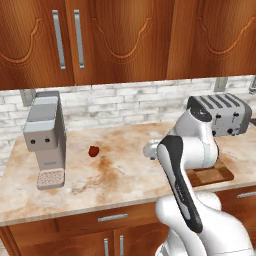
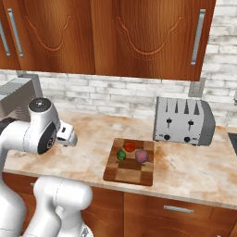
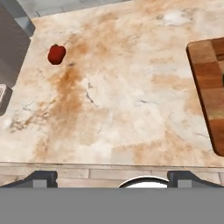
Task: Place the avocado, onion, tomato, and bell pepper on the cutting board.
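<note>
Right base view: marbled beige table (image 2: 185,173) along a white brick wall, brown wooden cabinets (image 2: 139,37) above. Left base view: grey coffee machine (image 1: 45,140) standing at the table's left end, silver toaster (image 1: 222,115) at the back right. Between them, closer to the coffee machine, the bell pepper (image 1: 93,151) alone on bare table, well apart from the cutting board (image 1: 215,175), of which just a corner peeks out past the white arm.

In the right base view, cutting board (image 2: 129,169) lying flat near the front edge, just left of the toaster (image 2: 183,121). On its back half, 3 foods close together: tomato (image 2: 130,146) at the rear, avocado (image 2: 121,155) to its front left, onion (image 2: 142,156) to its front right. All 3 resting on the board.

Hand view: looking down over the table (image 3: 122,109), bell pepper (image 3: 56,54) at upper left, a strip of the cutting board (image 3: 210,87) at the right edge. Hand (image 3: 113,177) above the table's near edge, 2 dark finger tips (image 3: 41,177) set far apart, spread wide, nothing between them.
</note>
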